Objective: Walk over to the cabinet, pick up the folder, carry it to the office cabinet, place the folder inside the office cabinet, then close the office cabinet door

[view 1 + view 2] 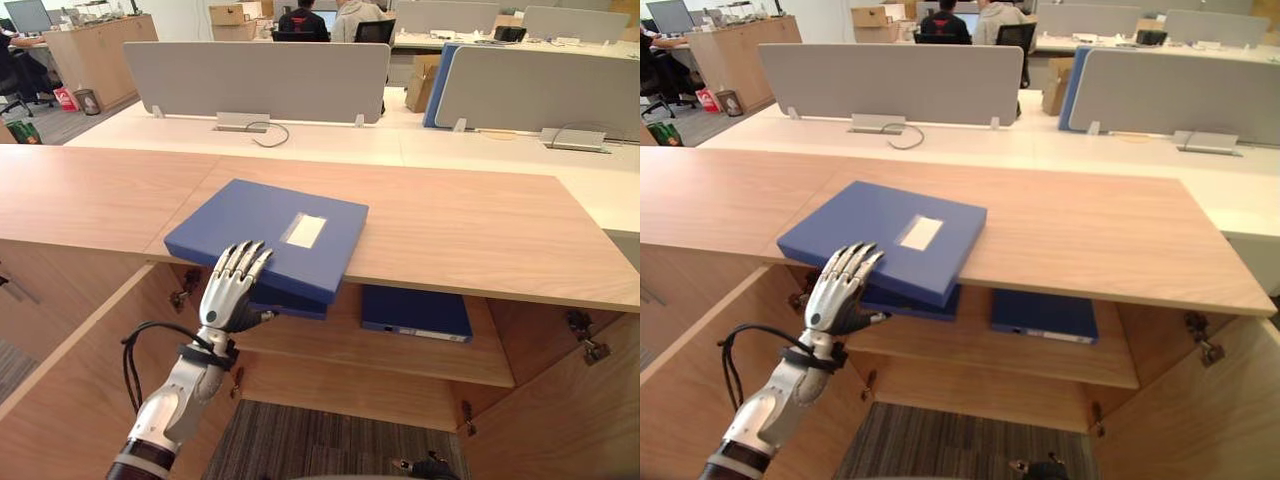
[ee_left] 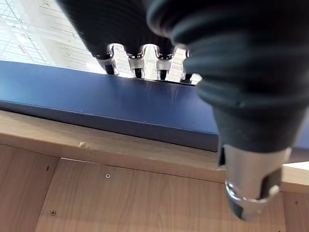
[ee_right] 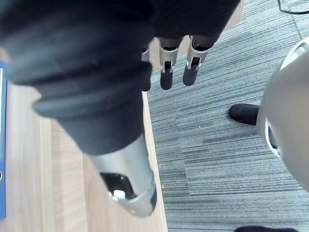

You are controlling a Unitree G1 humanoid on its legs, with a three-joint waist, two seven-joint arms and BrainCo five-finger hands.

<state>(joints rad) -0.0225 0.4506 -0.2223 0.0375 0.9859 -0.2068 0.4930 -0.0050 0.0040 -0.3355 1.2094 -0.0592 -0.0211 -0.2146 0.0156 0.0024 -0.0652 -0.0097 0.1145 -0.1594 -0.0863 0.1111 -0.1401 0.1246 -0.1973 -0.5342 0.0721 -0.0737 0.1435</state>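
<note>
Fingers (image 1: 243,262) of the left hand (image 1: 228,300) lay nearly straight and spread on the top face of the blue folder (image 1: 250,225), near its closest corner. They were not curled round it. The thumb (image 1: 263,318) stuck out sideways below that corner; whether it touched the folder's underside I could not tell. The folder lay flat on the wooden cabinet top (image 1: 470,225), slanted, with its corner under the hand jutting out past the top's front edge. A white label (image 1: 305,231) sat on it beyond the fingertips. Below the hand the cabinet stood open, and on the shelf (image 1: 400,355) inside, off to the thumb's side, lay a second blue folder (image 1: 415,312). A darker blue edge (image 1: 290,303) showed just under the jutting corner. The right hand (image 3: 166,75) hung with loose, straight fingers holding nothing, above grey carpet (image 3: 217,159) and beside a wooden panel (image 3: 63,193).
</note>
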